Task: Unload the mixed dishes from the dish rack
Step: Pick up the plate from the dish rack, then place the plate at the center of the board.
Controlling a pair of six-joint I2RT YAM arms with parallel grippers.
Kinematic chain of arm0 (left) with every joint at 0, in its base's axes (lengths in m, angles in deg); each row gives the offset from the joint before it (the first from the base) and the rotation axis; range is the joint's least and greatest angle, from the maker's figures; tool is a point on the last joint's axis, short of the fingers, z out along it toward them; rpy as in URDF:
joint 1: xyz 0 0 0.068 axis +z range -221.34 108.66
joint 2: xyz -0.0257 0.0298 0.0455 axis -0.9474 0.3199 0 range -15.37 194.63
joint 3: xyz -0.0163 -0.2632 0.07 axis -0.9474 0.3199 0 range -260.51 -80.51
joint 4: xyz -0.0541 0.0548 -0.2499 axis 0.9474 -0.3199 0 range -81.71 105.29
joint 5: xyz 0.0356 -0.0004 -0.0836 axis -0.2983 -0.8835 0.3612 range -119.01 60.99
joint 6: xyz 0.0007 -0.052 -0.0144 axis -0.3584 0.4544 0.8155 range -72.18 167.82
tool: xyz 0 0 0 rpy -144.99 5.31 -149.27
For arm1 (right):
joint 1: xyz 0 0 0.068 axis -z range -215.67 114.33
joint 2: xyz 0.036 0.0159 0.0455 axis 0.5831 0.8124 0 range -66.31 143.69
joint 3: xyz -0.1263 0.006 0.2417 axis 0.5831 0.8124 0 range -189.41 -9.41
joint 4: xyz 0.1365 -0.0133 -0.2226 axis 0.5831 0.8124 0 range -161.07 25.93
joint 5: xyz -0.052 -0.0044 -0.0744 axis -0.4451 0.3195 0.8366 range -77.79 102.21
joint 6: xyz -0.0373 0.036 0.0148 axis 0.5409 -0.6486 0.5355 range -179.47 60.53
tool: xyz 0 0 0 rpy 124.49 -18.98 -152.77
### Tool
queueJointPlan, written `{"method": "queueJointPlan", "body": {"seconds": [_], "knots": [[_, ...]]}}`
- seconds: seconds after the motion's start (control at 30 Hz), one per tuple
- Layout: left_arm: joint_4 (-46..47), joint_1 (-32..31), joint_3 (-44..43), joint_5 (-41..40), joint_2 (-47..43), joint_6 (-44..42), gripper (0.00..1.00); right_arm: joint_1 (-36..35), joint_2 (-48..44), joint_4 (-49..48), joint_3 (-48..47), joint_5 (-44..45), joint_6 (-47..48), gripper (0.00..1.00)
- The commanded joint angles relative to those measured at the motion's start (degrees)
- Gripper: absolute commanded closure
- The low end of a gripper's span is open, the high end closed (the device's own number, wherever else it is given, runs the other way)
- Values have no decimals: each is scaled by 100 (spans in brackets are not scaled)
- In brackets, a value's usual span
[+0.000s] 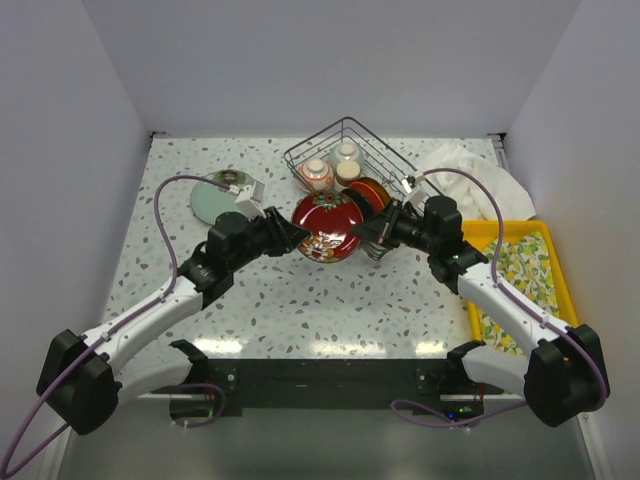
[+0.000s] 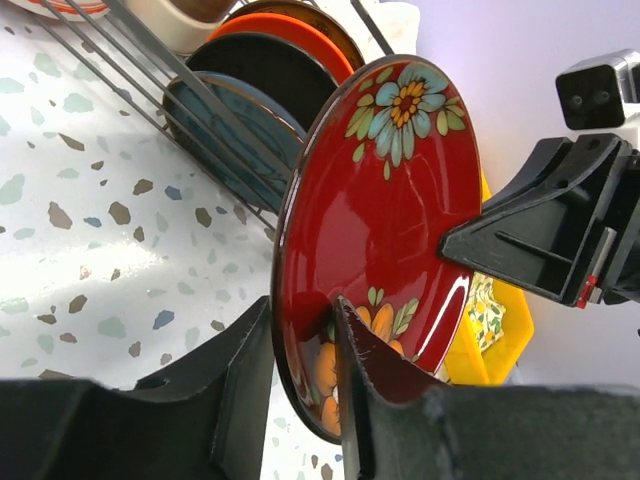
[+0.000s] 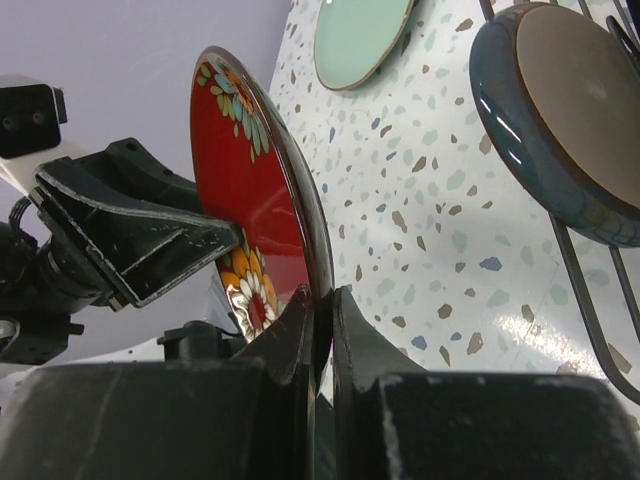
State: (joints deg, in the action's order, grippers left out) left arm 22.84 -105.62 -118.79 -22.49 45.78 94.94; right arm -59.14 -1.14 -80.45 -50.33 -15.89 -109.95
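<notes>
A red floral plate [image 1: 325, 225] [image 2: 390, 200] [image 3: 245, 190] stands on edge in the air just in front of the dish rack [image 1: 300, 155], held from both sides. My left gripper [image 1: 297, 238] [image 2: 303, 315] straddles its left rim, one finger on the back and one on the painted face. My right gripper [image 1: 362, 232] [image 3: 322, 295] is shut tight on the opposite rim. In the rack remain a teal plate [image 2: 225, 115] [image 3: 560, 110], a black plate [image 2: 265, 70], an orange-red plate [image 2: 290, 30], a red-patterned bowl [image 1: 316, 175] and two cups [image 1: 347, 160].
A pale green dish [image 1: 215, 200] [image 3: 360, 35] lies flat on the speckled table to the left of the rack. A white cloth [image 1: 470, 175] is bunched at the back right. A yellow tray [image 1: 555, 270] runs along the right edge. Grey walls close three sides.
</notes>
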Motion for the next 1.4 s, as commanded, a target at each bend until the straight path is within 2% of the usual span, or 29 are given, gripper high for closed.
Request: {"method": "queueJointPlan", "body": {"seconds": [0.0,0.07,0.1,0.17,0.23,0.27,0.33,0.37,0.43,0.47,0.57,0.67,0.87,1.0,1.37], "knots": [[615,-43,180,-11,64,254,73,-18,-110,-872,-29,-240,-331,100],[712,-43,224,-28,56,316,80,-9,-101,-872,-21,-249,-331,100],[747,-43,277,-37,38,342,90,-9,-92,-872,-12,-249,-331,100],[853,-43,321,-55,3,412,100,-18,-101,-819,6,-231,-314,100],[984,-43,409,-63,-50,439,100,-9,-153,-723,41,-117,-278,100],[1011,-43,427,-98,-67,465,100,-18,-171,-635,58,-65,-261,96],[985,-43,453,-169,-129,501,100,-18,-258,-538,76,93,-164,83],[968,-35,453,-265,-147,501,100,-18,-276,-416,76,129,-103,67],[880,-26,453,-362,-208,501,100,-18,-346,-266,24,225,151,51],[862,0,445,-449,-234,501,100,-9,-408,-100,6,252,248,36],[827,166,436,-494,-305,527,100,-18,-504,321,-152,357,670,21],[801,482,418,-433,-314,588,100,-18,-601,647,-266,428,1013,11],[888,1072,340,-222,-226,668,100,-18,-733,921,-302,446,1541,8],[801,1318,295,-485,-226,738,100,-18,-795,1123,-372,384,1804,8],[783,2900,242,-845,213,1090,100,-9,-1120,1800,-478,533,2490,7]]}}
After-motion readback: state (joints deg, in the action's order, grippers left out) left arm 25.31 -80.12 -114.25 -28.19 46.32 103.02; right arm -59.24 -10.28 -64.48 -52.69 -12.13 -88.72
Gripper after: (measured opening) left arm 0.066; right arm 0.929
